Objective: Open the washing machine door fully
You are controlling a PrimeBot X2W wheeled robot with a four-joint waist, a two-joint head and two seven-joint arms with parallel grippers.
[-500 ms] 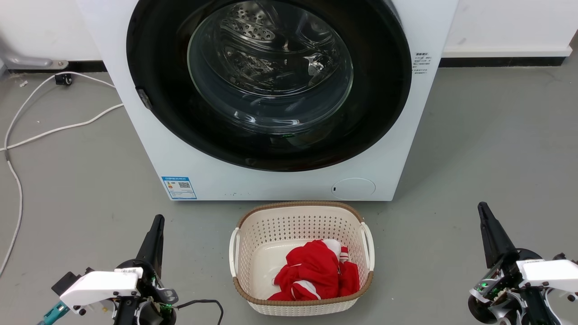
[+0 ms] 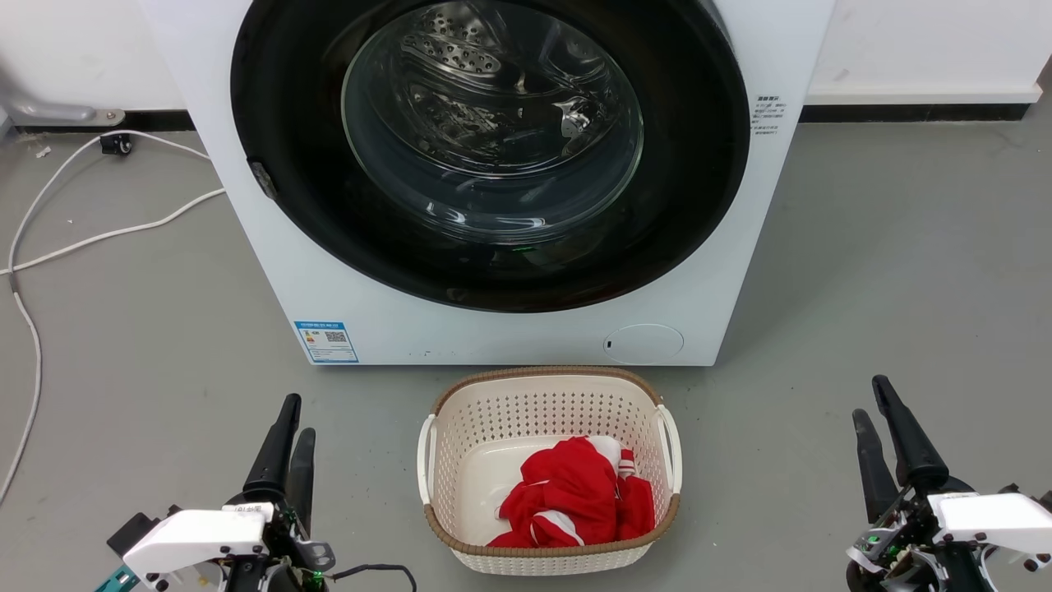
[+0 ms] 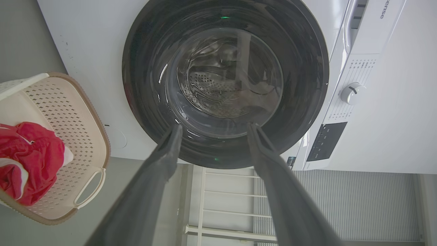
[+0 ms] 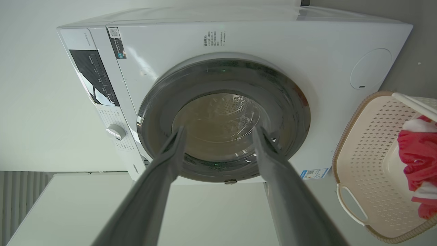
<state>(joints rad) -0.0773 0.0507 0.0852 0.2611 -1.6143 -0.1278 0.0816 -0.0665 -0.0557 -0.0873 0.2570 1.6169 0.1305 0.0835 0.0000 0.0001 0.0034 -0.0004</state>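
The washing machine (image 2: 493, 333) stands on the grey floor (image 2: 904, 271) straight ahead of the robot, its white front facing the head camera. The washing machine door (image 2: 491, 148) lies shut against that front: a glossy black ring around a bulging clear glass window, through which the perforated steel drum shows. A small grey latch piece (image 2: 261, 179) sits on the door's left edge in the head view. Low on the front are a blue label (image 2: 326, 341) at the left and a round flap (image 2: 643, 344) at the right.

Just in front of the machine, between the two arms, sits a cream perforated laundry basket (image 2: 542, 403) with a brown woven rim, holding a crumpled red and white garment (image 2: 571, 493).

The left gripper (image 2: 297, 418) hangs low at the lower left, above the floor and well apart from the door, with its two dark fingers (image 3: 160, 164) spread and nothing between them. The right gripper (image 2: 869, 397) hangs at the lower right, also well apart from the door, with its fingers (image 4: 164, 164) parted and empty. Both wrist views look along those fingers at the closed door. The left wrist view also takes in a white control knob (image 3: 351, 93) and a dark panel (image 3: 326, 140) on the machine.

White cables (image 2: 99, 238) trail across the floor to the left of the machine.
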